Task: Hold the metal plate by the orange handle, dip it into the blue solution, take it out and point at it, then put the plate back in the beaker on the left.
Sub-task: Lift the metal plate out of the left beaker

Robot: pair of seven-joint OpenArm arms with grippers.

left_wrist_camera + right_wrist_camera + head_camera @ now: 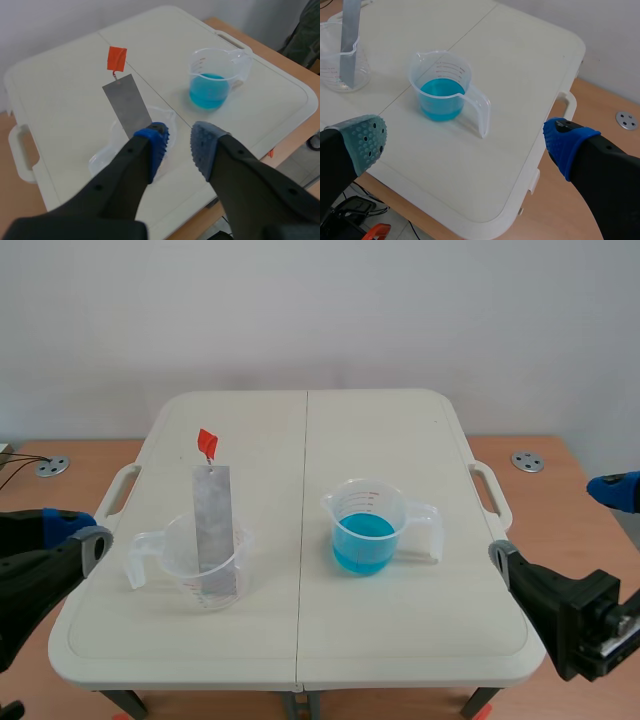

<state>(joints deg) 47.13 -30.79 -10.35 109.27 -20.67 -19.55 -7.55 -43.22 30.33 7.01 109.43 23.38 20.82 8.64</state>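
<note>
White table (400,640) lies under me, with a pale wall behind it. Nearest to me, my left claw (179,142) is nearly shut, its fingers still closing with nothing between them, and it hovers at the table's near left edge. My right claw (465,140) is released, spread wide at the near right corner, and it holds nothing. Just ahead of the left claw stands the beaker (205,575). The plate (212,515) leans in it, a little tilted, and the handle (207,444) sticks up above the plate, well apart from my fingers. The step in hand, as I judge it, is to take this handle. To do it well I should raise the left claw above the beaker's rim, close only on the orange part and not on the metal, then lift straight up so the beaker does not tip. Further to the right waits the solution (363,535), ahead of the right claw
</note>
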